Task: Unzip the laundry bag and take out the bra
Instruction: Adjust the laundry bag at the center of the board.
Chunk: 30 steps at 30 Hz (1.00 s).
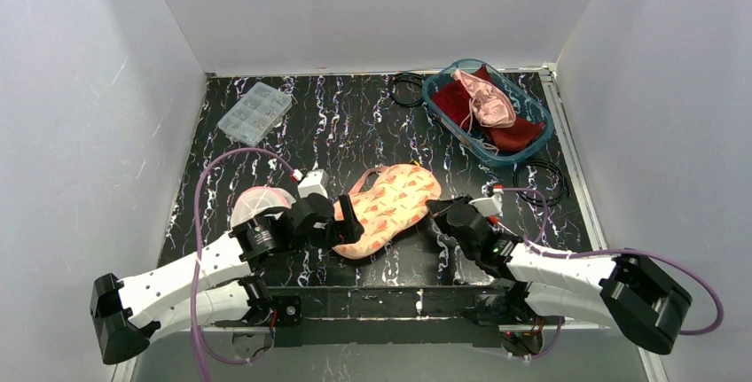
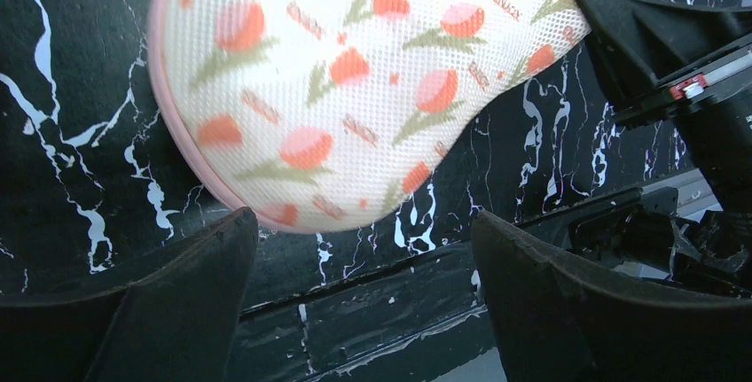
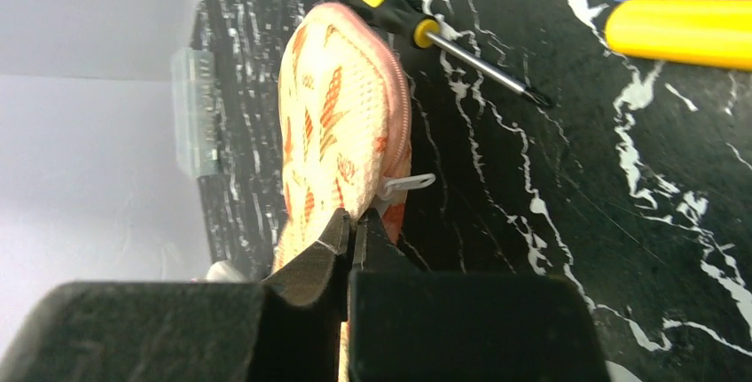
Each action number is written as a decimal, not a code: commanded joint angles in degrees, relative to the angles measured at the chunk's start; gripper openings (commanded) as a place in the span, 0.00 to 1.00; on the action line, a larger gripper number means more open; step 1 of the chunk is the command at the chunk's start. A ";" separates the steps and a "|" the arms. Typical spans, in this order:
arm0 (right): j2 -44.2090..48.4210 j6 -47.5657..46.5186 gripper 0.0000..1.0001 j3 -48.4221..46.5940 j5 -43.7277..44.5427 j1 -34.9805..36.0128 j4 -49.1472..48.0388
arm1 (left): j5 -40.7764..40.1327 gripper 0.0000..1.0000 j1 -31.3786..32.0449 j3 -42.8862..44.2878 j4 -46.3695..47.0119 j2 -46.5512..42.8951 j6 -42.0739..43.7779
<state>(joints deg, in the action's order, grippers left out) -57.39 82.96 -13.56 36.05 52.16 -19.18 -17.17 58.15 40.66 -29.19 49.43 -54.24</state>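
The laundry bag (image 1: 390,205), white mesh with an orange flower print and pink trim, lies at mid-table, its right end held up off the table. It fills the top of the left wrist view (image 2: 355,89). The bra is hidden. My left gripper (image 1: 350,222) stands open at the bag's near left end, its fingers (image 2: 204,258) apart with only bare table between them and the bag just beyond the tips. My right gripper (image 3: 353,222) is shut on the bag's (image 3: 332,125) right end, pinching the edge just below the white zipper pull (image 3: 408,185). From above, it (image 1: 436,211) sits at the bag's right tip.
A teal basket (image 1: 505,161) with pink and red garments stands at the back right. A clear compartment box (image 1: 254,110) is at the back left. Black cables (image 1: 545,178) lie right of the bag. A yellow-and-black screwdriver (image 3: 399,14) lies beyond the bag.
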 commanded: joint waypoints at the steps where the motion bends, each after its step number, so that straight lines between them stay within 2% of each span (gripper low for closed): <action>1: -3.78 3.97 0.01 -3.59 6.72 3.44 2.60 | 0.31 0.88 0.40 -2.77 -0.51 -0.75 -3.82; 3: -4.22 1.76 0.01 -3.71 5.64 4.16 4.02 | 0.95 0.88 1.32 -4.72 -0.78 -1.78 -6.31; 4: -3.96 0.19 0.07 -3.67 4.29 4.18 4.41 | 1.16 0.88 1.95 -5.85 -0.82 -2.27 -7.58; 8: -0.22 -6.35 0.58 -4.92 -0.21 4.23 10.33 | 1.43 0.88 3.80 -8.89 -0.78 -3.04 -10.93; 10: 2.90 -9.64 0.74 -6.21 -1.05 4.31 15.95 | 1.42 0.88 4.46 -9.34 -0.78 -2.68 -11.62; 12: 5.71 -15.15 0.82 -7.66 -2.19 4.26 19.73 | 1.48 0.88 5.05 -9.35 -0.82 -2.07 -12.06; 13: 6.92 -19.01 0.90 -8.86 -2.59 4.24 23.42 | 1.63 0.88 5.28 -9.11 -0.80 -1.57 -12.10; 17: 6.73 -34.13 0.92 -15.04 -6.46 1.43 28.43 | 2.24 0.88 6.27 -8.59 -0.78 -0.42 -12.10; 21: -0.90 -45.65 0.89 -21.67 -21.19 -11.75 28.86 | 2.71 0.87 7.22 -8.97 -0.74 -0.47 -13.08; 24: -8.62 -49.48 0.86 -23.79 -31.02 -21.04 25.12 | 2.81 0.87 7.70 -9.35 -0.75 -0.21 -13.41; 30: -24.22 -52.43 0.81 -29.89 -41.33 -24.81 17.42 | 5.01 0.86 8.12 -10.25 3.19 3.04 -11.82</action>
<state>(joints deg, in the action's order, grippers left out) -74.00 36.03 -38.37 6.59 28.42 4.14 -13.28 65.78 31.38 -28.23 50.22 -66.81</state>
